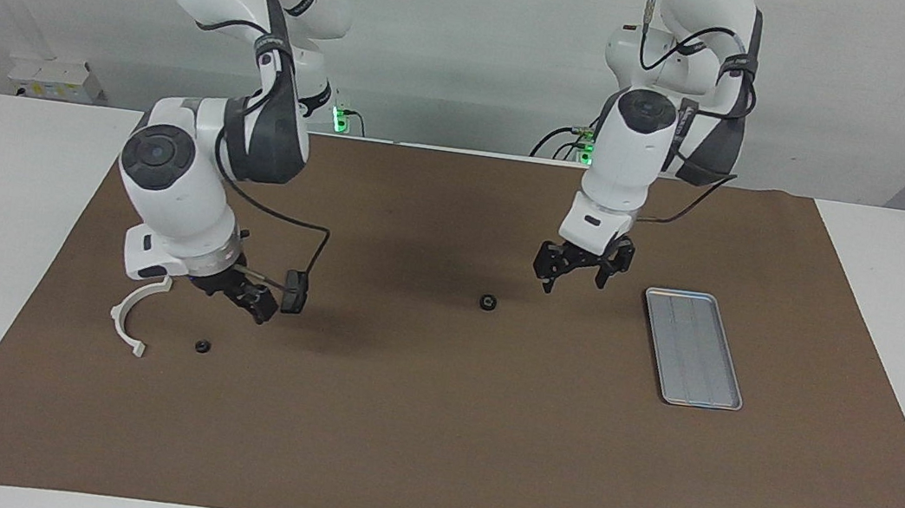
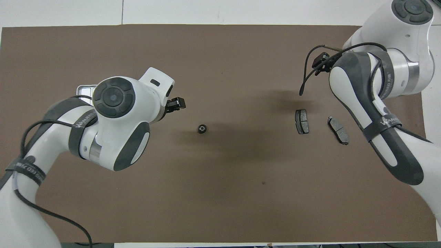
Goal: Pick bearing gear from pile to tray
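Your small black round bearing gear (image 1: 487,302) lies alone on the brown mat (image 1: 430,426) mid-desk, between the pile and the shallow silver-grey rectangular metal tray (image 1: 693,348), which sits empty toward the left arm's end. Left hand (image 1: 577,272) hangs over the mat just beside the gear, jaws spread wide, holding nothing. Right hand (image 1: 244,294) hovers well above the pile at the right arm's end, jaws also apart and empty, close to a dark grey brake pad (image 1: 295,292). You also see a white curved plastic bracket (image 1: 132,315) and a second tiny black gear (image 1: 202,346) beside it.
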